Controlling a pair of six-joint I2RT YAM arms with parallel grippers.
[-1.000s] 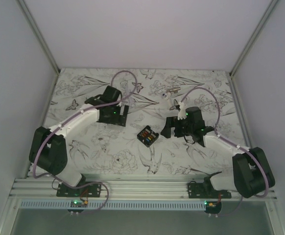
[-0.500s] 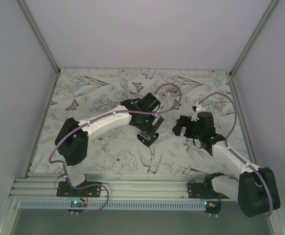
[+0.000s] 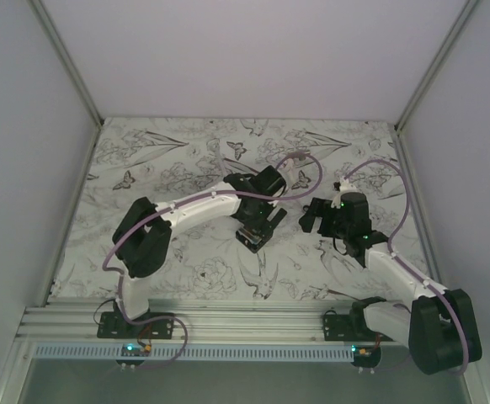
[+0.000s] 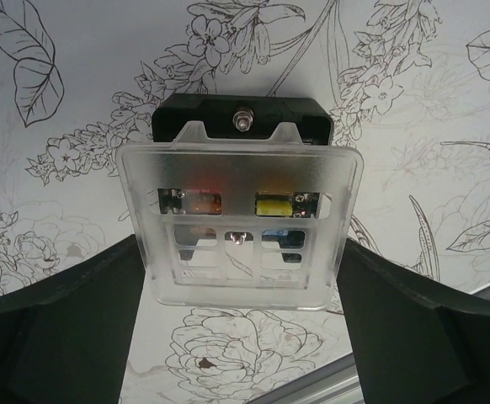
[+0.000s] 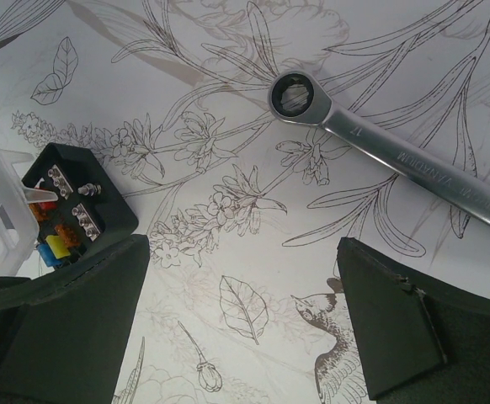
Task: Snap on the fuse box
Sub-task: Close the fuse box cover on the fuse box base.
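The fuse box [image 4: 241,118] is a small black box lying on the flowered cloth, with red, yellow and blue fuses showing through a frosted clear cover [image 4: 239,227] that hangs tilted just above it. My left gripper [image 4: 241,278] is shut on that cover, one dark finger on each side edge. In the top view the left gripper [image 3: 258,225] hides most of the fuse box [image 3: 254,241]. My right gripper [image 3: 312,217] hovers to the right of the box, apart from it. In the right wrist view it [image 5: 241,252] stands open over bare cloth, with the fuse box [image 5: 72,198] at its left.
A silver wrench [image 5: 396,160] lies on the cloth beyond the right gripper's fingers. The aluminium rail [image 3: 245,324] runs along the near edge of the table. White walls close in the left, right and far sides.
The left arm has swung from a little left of the fuse box to above it, carrying the clear cover. The right arm has drawn back a little to the right.
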